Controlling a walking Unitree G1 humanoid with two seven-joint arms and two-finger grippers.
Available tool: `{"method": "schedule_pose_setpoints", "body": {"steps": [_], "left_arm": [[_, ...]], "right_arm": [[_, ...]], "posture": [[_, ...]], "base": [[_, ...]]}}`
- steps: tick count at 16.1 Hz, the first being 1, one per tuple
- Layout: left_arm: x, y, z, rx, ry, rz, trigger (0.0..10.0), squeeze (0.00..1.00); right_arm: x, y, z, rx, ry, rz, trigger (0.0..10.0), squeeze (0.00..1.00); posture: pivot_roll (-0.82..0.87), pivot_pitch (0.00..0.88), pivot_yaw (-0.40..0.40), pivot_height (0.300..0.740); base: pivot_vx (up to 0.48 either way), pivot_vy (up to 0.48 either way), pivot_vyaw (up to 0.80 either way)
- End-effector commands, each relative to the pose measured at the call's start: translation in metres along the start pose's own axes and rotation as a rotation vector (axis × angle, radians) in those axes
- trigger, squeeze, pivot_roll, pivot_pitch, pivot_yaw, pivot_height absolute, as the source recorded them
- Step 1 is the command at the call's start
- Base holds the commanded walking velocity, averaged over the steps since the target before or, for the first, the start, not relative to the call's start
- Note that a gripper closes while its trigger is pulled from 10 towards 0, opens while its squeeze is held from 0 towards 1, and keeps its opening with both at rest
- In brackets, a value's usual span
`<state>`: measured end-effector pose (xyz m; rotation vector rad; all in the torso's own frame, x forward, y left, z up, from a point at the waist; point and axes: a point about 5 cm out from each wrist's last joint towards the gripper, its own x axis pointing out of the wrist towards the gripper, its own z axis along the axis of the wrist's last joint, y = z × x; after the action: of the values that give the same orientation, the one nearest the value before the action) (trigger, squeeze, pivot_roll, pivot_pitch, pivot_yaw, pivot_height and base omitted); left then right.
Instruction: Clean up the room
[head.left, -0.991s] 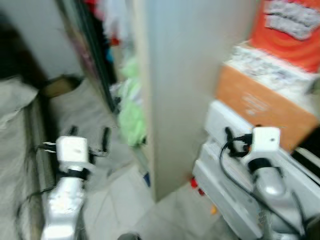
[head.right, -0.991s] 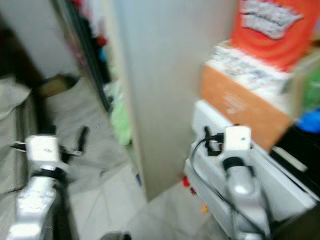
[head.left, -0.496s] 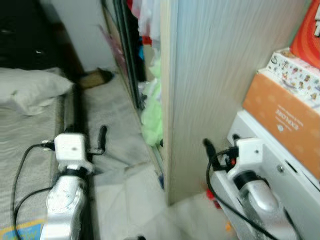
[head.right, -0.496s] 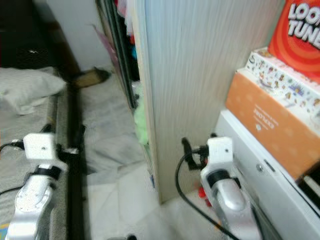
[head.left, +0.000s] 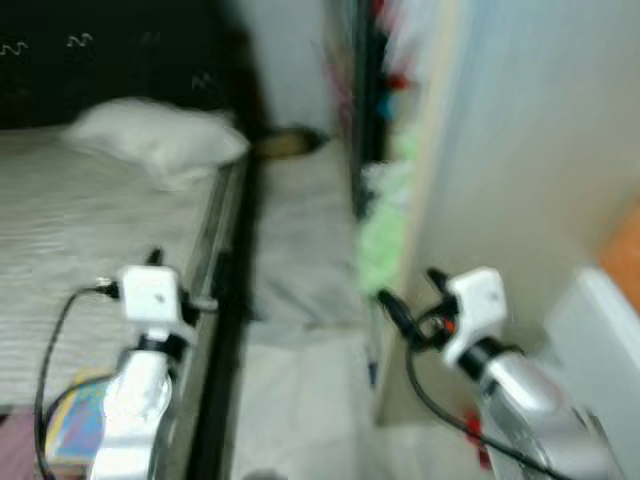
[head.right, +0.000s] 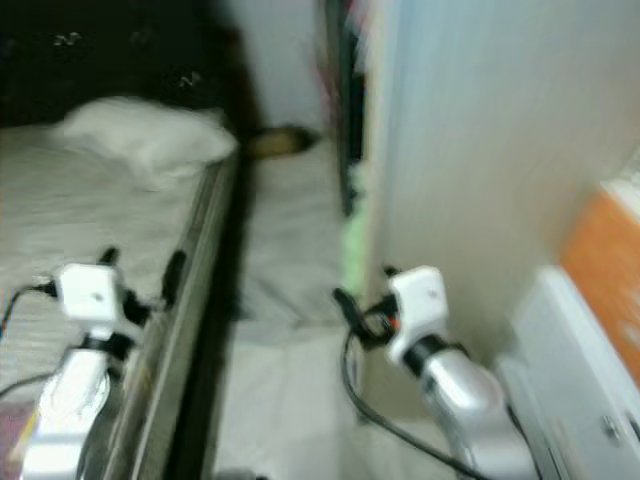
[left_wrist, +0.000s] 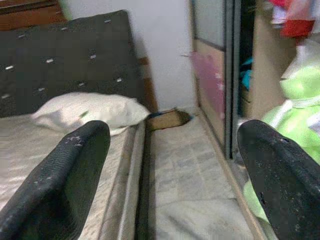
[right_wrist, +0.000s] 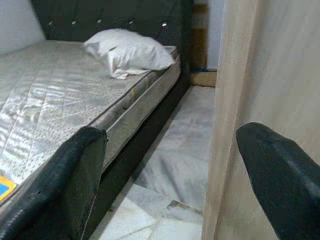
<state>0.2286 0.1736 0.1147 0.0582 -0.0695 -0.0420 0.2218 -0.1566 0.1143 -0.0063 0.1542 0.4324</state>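
Left gripper (left_wrist: 172, 165): two black textured fingers (left_wrist: 62, 180), jaws wide apart, nothing between them.
Bed: grey quilted mattress (left_wrist: 30, 150) against a dark tufted headboard (left_wrist: 65, 50).
Pillow: white crumpled pillow (left_wrist: 90, 111) at the head end.
Floor: pale grey quilted mat (left_wrist: 187, 165) beside the bed; a brown cardboard box (left_wrist: 167, 119) at the wall.
Wardrobe: open sliding-door wardrobe (left_wrist: 232, 75); light green soft bundle (left_wrist: 300, 105) at its foot.

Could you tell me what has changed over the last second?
The view has swung to the robot's left: the bed and pillow now take up the left side, and the orange box has slid to the right edge. That is the camera turning, not things moving. Both the left gripper and the right gripper stay open, holding nothing.
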Motion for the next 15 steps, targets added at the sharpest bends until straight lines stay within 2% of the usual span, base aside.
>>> {"method": "schedule_pose_setpoints", "body": {"steps": [1, 6, 9, 12, 15], "left_arm": [[-0.001, 0.006, 0.002, 0.017, 0.003, 0.022, 10.0, 0.0], [-0.001, 0.001, 0.002, -0.003, 0.007, 0.015, 10.0, 0.0], [-0.002, 0.0, 0.0, 0.004, 0.021, 0.024, 10.0, 0.0], [-0.003, 0.0, -0.002, 0.01, 0.038, 0.044, 10.0, 0.0], [-0.001, 0.002, -0.001, 0.009, 0.044, 0.059, 10.0, 0.0]], "right_arm": [[0.006, 0.007, 0.004, 0.017, -0.014, 0.054, 10.0, 0.0], [0.011, 0.018, 0.007, -0.006, 0.003, 0.184, 10.0, 0.0], [0.024, 0.006, 0.016, -0.018, -0.055, 0.053, 10.0, 0.0], [0.03, -0.008, 0.023, 0.001, -0.131, -0.16, 10.0, 0.0], [0.032, -0.005, 0.018, -0.011, -0.135, -0.199, 10.0, 0.0]], "posture": [[-0.1, 0.0, 0.035, 0.74], [-0.11, 0.0, 0.025, 0.74], [-0.11, 0.0, 0.026, 0.74], [-0.1, 0.0, 0.031, 0.74], [-0.09, 0.0, 0.038, 0.74]], "base": [[0.0, 0.0, 0.8], [0.0, 0.0, 0.8], [0.0, 0.0, 0.8], [0.0, 0.0, 0.8], [0.0, 0.0, 0.8]]}}
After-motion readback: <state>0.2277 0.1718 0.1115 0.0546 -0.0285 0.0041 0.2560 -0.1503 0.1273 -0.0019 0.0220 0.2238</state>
